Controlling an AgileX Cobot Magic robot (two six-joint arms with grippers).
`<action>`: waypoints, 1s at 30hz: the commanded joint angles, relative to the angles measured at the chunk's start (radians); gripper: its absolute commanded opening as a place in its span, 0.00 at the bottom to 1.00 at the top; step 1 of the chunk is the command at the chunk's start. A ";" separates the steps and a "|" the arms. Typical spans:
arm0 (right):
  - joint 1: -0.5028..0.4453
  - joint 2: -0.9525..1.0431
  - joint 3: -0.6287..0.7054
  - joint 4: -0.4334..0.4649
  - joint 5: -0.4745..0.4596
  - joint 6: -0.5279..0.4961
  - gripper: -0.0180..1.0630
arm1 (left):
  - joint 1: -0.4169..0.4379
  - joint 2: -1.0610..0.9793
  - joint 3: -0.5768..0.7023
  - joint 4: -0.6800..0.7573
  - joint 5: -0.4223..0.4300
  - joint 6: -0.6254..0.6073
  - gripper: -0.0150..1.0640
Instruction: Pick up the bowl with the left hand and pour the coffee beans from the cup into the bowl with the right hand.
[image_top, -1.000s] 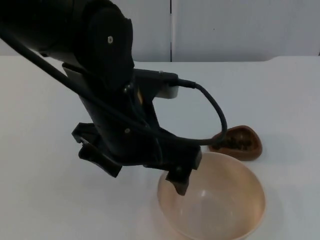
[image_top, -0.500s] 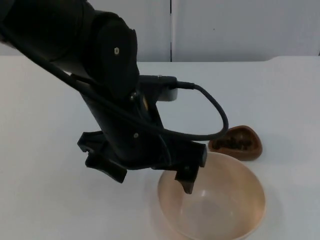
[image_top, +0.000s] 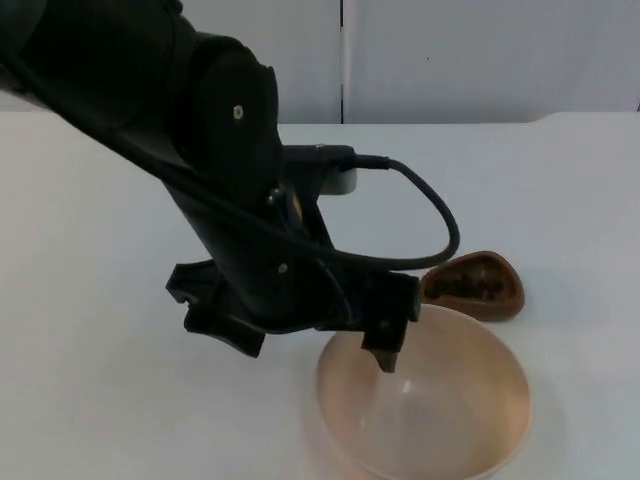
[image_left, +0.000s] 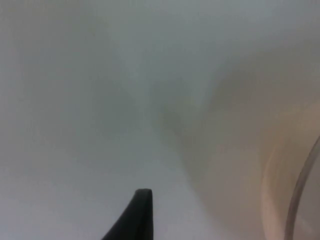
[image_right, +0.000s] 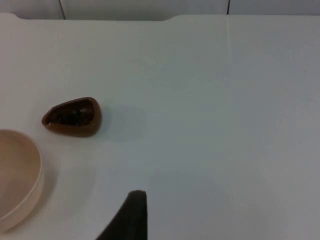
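A pale pink bowl (image_top: 450, 410) stands at the table's front, with its rim (image_left: 280, 190) also in the left wrist view. My left gripper (image_top: 312, 352) hangs open at the bowl's left rim. One finger (image_top: 386, 350) reaches over the inside and the other (image_top: 225, 325) stays outside to the left. Nothing is gripped. A small brown cup of coffee beans (image_top: 475, 285) stands just behind the bowl on its right. The right wrist view shows the cup (image_right: 74, 117) and the bowl's edge (image_right: 20, 175) some way ahead of my right fingertip (image_right: 131, 212). The right arm waits.
The white table top (image_top: 540, 190) runs back to the grey partition wall (image_top: 480, 60). The left arm's bulk (image_top: 200, 150) covers much of the table's left middle. Bare table lies right of the cup (image_right: 225, 125).
My left gripper has shifted right over the last second. Its right finger now sits further over the bowl's inside. Bowl and cup have not moved.
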 joint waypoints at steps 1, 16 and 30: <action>-0.006 -0.004 0.002 0.000 -0.004 0.000 0.99 | -0.004 0.016 0.003 -0.011 -0.018 -0.010 0.99; -0.006 -0.004 0.002 0.000 -0.004 0.000 0.99 | 0.030 0.031 0.001 -0.039 -0.006 0.036 0.77; -0.006 -0.004 0.002 0.000 -0.004 0.000 0.99 | 0.030 0.031 0.001 -0.100 -0.008 0.034 0.11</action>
